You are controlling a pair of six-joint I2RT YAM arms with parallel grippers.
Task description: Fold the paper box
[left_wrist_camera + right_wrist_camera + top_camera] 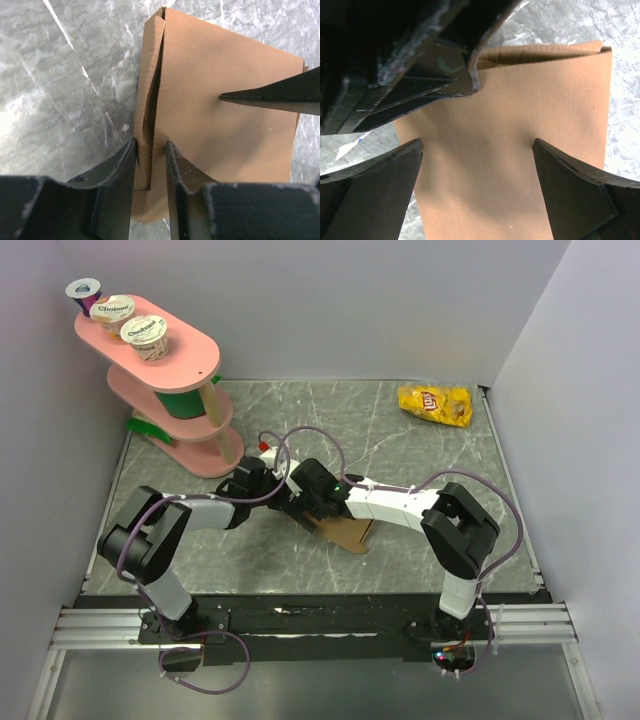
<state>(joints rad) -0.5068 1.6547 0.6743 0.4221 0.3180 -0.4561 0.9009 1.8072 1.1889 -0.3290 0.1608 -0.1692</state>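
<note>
Brown paper box (pixel 225 160), seemingly unprinted

L gripper (pixel 150 145) & R gripper (pixel 477 145) crowd over paper box (pixel 345 532), so I've barely room btwn them. Pink rack (pixel 185 355) blocks back-left, chip bag (pixel 435 405) back-right; near table (pixel 330 575) free.

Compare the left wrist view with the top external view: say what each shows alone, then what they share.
Left wrist only: the left gripper closed on the raised side flap of the paper box. Top external only: the pink shelf with yogurt cups, and the yellow chip bag. Shared: the paper box lying on the marble table.
</note>
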